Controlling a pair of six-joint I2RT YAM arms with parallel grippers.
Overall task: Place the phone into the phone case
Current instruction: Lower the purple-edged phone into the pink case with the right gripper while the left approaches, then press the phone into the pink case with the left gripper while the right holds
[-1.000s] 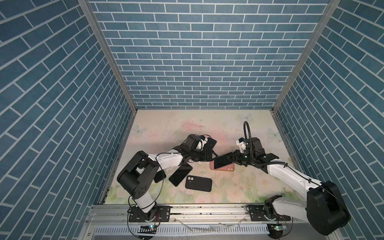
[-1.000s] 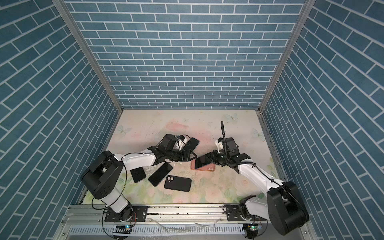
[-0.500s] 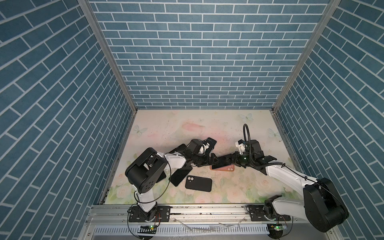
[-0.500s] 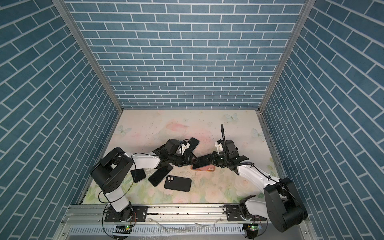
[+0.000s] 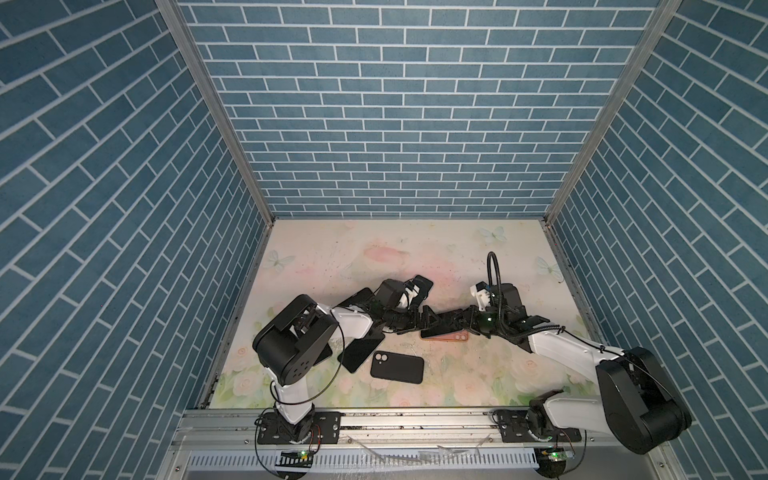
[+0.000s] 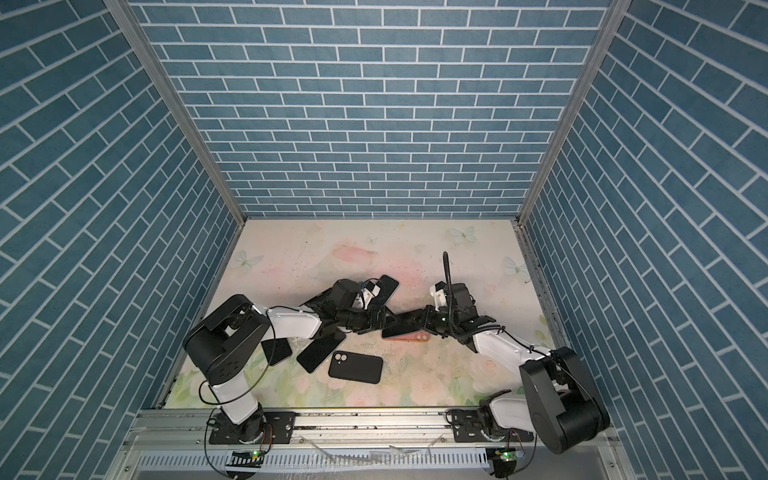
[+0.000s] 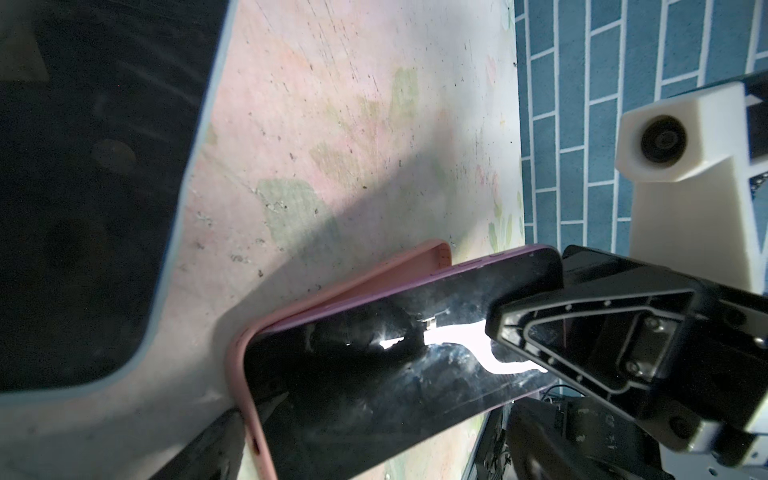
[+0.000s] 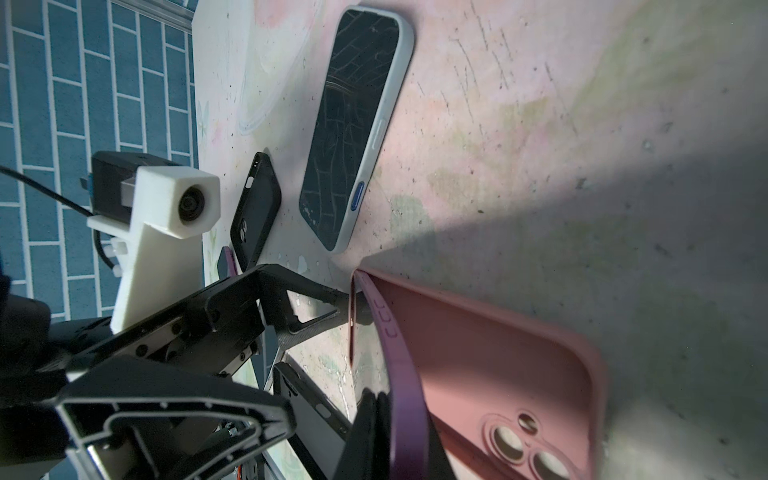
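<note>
A purple-edged black phone (image 7: 374,374) is pinched by the right claw (image 5: 451,323), one end seated in the pink silicone case (image 8: 498,353); the left claw (image 5: 415,323) is spread beside that case.

Three walls (image 5: 386,104) of blue brick-pattern panelling with white joints are enclosing the cell, and silver metal corner posts (image 5: 216,108) are running down the rear seams. A tabletop (image 5: 332,257) printed with pale pink flowers, green leaves and butterflies is lying at the bottom, showing dark specks and scratches. An aluminium rail (image 5: 415,420) is bordering its near edge.
</note>
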